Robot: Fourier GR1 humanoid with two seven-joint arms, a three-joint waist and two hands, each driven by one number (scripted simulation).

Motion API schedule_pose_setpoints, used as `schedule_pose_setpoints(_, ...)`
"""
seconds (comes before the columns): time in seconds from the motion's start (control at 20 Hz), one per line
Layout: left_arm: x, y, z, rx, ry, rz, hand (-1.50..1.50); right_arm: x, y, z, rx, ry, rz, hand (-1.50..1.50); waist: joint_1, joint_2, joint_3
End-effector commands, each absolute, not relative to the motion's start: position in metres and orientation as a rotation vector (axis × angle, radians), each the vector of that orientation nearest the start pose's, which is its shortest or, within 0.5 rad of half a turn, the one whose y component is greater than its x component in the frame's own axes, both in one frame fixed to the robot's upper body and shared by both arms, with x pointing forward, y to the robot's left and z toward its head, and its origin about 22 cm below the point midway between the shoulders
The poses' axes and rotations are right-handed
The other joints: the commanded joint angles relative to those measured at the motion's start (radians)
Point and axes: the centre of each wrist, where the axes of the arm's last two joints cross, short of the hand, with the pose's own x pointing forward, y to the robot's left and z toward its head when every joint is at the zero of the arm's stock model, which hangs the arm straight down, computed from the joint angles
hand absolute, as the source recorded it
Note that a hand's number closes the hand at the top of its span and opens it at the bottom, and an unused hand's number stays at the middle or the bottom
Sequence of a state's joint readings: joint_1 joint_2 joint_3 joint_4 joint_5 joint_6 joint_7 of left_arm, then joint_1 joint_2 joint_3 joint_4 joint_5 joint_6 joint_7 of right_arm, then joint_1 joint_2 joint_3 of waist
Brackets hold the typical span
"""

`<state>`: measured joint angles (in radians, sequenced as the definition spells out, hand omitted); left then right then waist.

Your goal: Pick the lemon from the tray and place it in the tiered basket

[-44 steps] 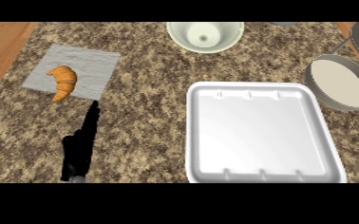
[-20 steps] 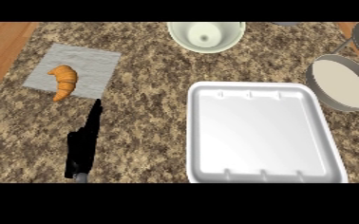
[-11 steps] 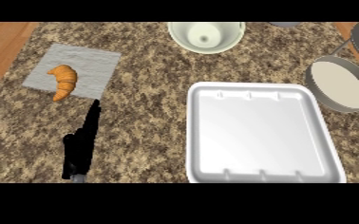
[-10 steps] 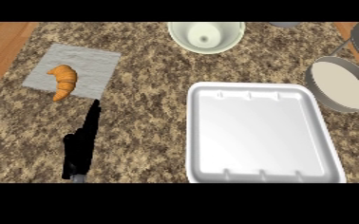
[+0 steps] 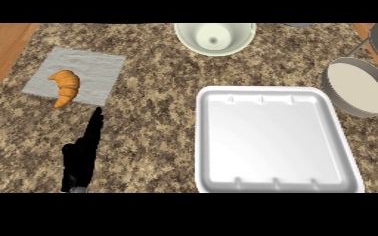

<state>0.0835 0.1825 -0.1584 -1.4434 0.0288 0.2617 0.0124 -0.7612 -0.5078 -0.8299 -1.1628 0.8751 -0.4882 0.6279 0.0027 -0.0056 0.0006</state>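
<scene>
Counter [image 5: 155, 110]: we see speckled brown stone filling the head view, with a wood strip at the far left.
Tray [image 5: 203, 140]: white, rounded corners, lower right on the counter.
Tiered basket [image 5: 358, 87]: round tier with a grey rim and pale inside, cut by the right edge, just above and right of the tray.
Cloth [image 5: 96, 70]: grey square, upper left, well apart from the tray.
Bowl [image 5: 215, 37]: pale, round, top centre.
Left hand [image 5: 80, 160]: lower left, fingers straight and close together, pointing up toward the cloth, holding nothing.
Croissant [image 5: 65, 87]: on the cloth's left part.
Lemon: we cannot tell where it is from this view.
Right hand: out of view.
</scene>
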Motion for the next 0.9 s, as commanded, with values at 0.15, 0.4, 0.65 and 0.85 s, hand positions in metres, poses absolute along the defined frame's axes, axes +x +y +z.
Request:
schedule_pose_setpoints(0.15, 0.201, 0.262, -0.058, 0.289, -1.289, -0.001, 0.0, 0.27, -0.473, 0.261, -1.588, -1.077, -1.084, -1.5, -0.034, -0.005, -0.003)
schedule_pose_setpoints(0.4, 0.198, 0.254, -0.057, 0.305, -1.29, 0.023, 0.0, 0.196, -0.462, 0.263, -1.577, -1.03, -1.159, -1.5, -0.06, -0.011, -0.003)
schedule_pose_setpoints(0.65, 0.182, 0.266, -0.064, 0.328, -1.261, 0.035, 0.0, 0.126, -0.429, 0.257, -1.573, -1.065, -1.143, -1.5, -0.086, -0.02, -0.003)
schedule_pose_setpoints(0.85, 0.183, 0.265, -0.06, 0.317, -1.253, 0.056, 0.0, 0.071, -0.416, 0.26, -1.574, -1.044, -1.08, -1.5, -0.109, -0.023, -0.002)
